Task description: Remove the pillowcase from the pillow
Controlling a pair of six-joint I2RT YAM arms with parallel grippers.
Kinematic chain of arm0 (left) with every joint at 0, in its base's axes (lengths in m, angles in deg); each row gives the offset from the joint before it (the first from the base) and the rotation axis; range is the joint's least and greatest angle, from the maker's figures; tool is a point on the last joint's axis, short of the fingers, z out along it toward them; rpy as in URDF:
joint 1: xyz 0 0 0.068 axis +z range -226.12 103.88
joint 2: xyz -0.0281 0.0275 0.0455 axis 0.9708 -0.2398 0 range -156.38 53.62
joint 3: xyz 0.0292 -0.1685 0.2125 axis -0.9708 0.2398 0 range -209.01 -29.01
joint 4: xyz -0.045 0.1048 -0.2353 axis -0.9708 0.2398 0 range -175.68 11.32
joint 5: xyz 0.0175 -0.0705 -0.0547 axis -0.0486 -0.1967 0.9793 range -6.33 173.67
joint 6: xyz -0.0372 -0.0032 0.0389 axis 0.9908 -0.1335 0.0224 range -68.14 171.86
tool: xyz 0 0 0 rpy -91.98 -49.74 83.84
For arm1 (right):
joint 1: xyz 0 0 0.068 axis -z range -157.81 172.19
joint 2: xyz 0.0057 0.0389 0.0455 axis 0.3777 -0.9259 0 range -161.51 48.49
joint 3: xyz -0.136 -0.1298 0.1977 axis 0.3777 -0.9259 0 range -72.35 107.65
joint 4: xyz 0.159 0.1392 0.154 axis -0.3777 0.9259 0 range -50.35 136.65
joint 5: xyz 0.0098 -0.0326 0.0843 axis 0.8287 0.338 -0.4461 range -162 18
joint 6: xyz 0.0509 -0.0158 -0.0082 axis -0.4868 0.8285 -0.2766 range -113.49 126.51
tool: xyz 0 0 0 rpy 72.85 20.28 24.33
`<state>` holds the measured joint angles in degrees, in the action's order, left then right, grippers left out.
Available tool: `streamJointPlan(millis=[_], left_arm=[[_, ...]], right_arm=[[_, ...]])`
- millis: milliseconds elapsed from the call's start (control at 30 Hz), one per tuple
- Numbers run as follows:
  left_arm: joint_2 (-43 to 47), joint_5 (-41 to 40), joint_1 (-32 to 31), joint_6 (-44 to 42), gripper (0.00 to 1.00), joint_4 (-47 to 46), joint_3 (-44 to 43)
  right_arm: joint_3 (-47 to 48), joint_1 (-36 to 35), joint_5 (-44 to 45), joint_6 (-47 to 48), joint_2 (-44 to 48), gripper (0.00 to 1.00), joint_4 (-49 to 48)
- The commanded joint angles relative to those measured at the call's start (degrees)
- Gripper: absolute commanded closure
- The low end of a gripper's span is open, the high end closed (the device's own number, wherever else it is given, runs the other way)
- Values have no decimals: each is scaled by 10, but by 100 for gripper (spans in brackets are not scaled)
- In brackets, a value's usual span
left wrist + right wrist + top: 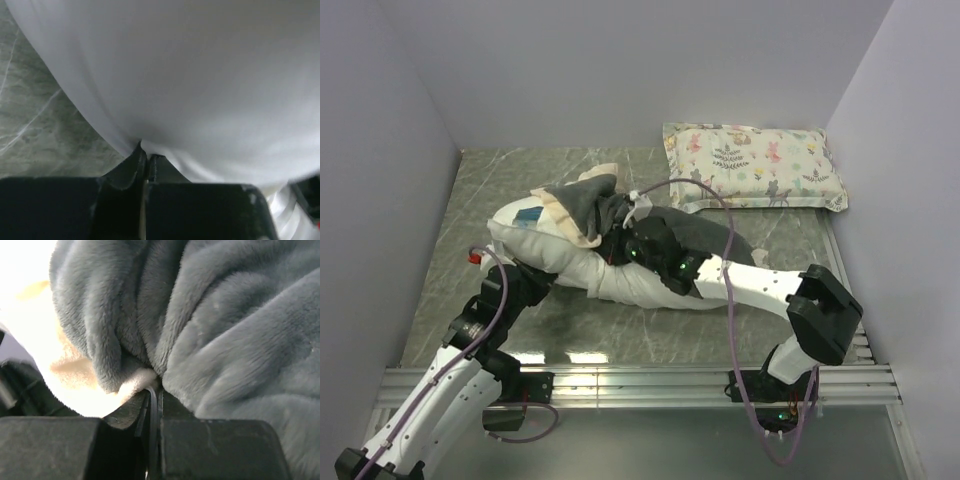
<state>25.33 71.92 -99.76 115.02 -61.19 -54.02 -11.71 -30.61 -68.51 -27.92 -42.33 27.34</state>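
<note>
The pillow (570, 265) lies across the middle of the table (650, 345), and the left gripper (146, 159) is closed tight on a fold of white fabric at its near left edge. The pillowcase (588, 205) is bunched over the pillow's far side with its ruffled edge turned up, and the right gripper (154, 392) is pinched shut on a fold of its grey plush. Bare table shows along the far wall, beside the pillow's left end and in front of it, while the printed pillow (755, 165) sits in the far right corner.
</note>
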Motion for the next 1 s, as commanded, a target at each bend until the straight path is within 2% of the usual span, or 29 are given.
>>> streamJointPlan(millis=[0,33,100,133,200,233,333,400,533,667,767,800,833,900,933,967], left_arm=[[-8,8,4,-10,99,-18,-3],[-25,18,4,-14,100,-36,-3],[-43,49,4,-28,91,-60,-3],[-50,84,4,-34,77,-96,1],[-42,125,4,-44,61,-122,1],[-29,156,4,-49,47,-127,-9],[-6,188,3,-74,31,-79,-70],[10,195,3,-92,28,-30,-125],[17,139,3,-113,23,41,-214],[-26,-15,4,-115,16,94,-274],[-71,-54,4,-107,11,79,-274],[-91,-57,4,-106,12,68,-264],[-102,-58,5,-103,11,50,-261],[-125,-57,5,-102,12,29,-253],[-130,-55,7,-102,12,14,-250],[-136,-49,10,-103,13,6,-248]], right_arm=[[-126,-6,35,-29,-35,100,66],[-147,-21,32,-38,-31,100,52],[-198,-32,19,-68,-29,100,11],[-215,-35,3,-77,-31,100,-11],[-269,-35,-42,-111,-41,100,-81],[-282,-36,-50,-118,-46,100,-95],[-301,-37,-52,-129,-67,100,-111],[-298,-26,-49,-121,-69,100,-100],[-251,-16,-36,-76,-44,100,-43],[-199,-44,-5,-28,-23,100,36],[-185,-77,24,-15,12,98,92],[-185,-85,28,-16,24,93,100],[-183,-100,32,-18,38,81,108],[-179,-119,52,-17,89,64,140],[-170,-135,61,-17,106,51,151],[-163,-141,78,-16,135,47,164]])
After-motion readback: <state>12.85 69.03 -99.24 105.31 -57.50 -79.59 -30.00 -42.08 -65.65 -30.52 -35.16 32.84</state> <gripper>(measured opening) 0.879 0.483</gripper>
